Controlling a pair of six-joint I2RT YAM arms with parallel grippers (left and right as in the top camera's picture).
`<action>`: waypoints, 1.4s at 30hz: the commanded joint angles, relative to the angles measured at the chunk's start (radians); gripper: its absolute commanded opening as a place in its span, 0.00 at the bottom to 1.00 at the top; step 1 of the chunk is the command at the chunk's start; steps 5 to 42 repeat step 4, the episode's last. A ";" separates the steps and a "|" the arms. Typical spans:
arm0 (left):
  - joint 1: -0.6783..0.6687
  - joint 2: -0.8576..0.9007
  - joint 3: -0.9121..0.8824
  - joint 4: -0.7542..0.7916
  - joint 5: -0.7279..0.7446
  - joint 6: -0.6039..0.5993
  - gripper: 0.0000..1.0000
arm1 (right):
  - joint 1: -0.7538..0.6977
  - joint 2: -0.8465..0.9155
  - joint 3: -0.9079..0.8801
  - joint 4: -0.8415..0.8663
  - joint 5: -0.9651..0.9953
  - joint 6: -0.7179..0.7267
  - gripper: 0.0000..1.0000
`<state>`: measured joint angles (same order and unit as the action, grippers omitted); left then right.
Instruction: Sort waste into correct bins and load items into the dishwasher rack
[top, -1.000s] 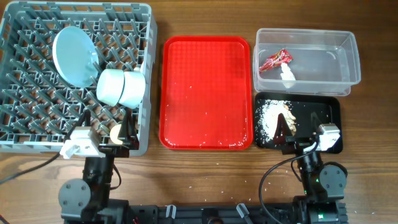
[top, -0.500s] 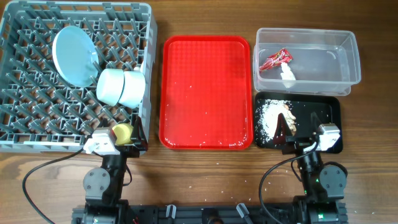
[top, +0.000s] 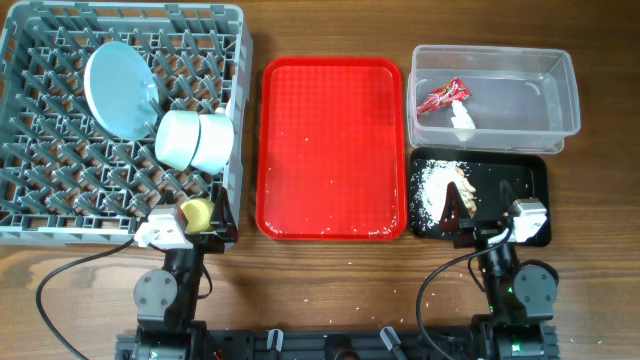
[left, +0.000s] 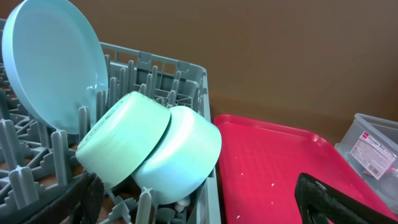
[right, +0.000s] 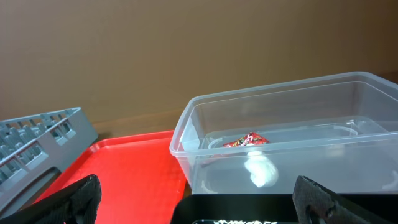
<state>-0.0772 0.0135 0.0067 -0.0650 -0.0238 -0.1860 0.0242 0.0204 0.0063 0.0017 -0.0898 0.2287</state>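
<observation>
The dishwasher rack (top: 40, 200) holds one plate (top: 118, 90), two bowls (top: 180, 138) and one yellow round object (top: 197, 213) at its near edge. The left claw (left: 199, 205) gapes wide there. One red tray (top: 330, 150) sits mid-tabletop (top: 330, 285). The clear tub (top: 562, 92) holds one wrapper (top: 442, 96) and one white scrap (top: 461, 120). Crumbs (top: 433, 190) lie in the black tray (top: 530, 172), and the right claw (right: 199, 208) is spread wide.

Wooden table (top: 330, 275) is carrying four containers. Grey dishwasher rack (top: 30, 215) is sitting at the left. Red serving tray (top: 330, 140) is lying in the middle, just beside the rack. Clear tub (top: 560, 100) and black tray (top: 520, 175) are sitting at the right, edge to edge. Tiny white crumbs (top: 350, 265) are lying scattered in the black tray.
</observation>
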 joint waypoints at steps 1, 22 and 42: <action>0.003 -0.007 -0.001 -0.006 0.012 -0.009 1.00 | -0.005 -0.006 -0.001 0.005 -0.013 -0.017 1.00; 0.003 -0.007 -0.001 -0.006 0.012 -0.009 1.00 | -0.005 -0.006 -0.001 0.005 -0.013 -0.017 1.00; 0.003 -0.007 -0.001 -0.006 0.012 -0.009 1.00 | -0.005 -0.006 -0.001 0.005 -0.013 -0.017 1.00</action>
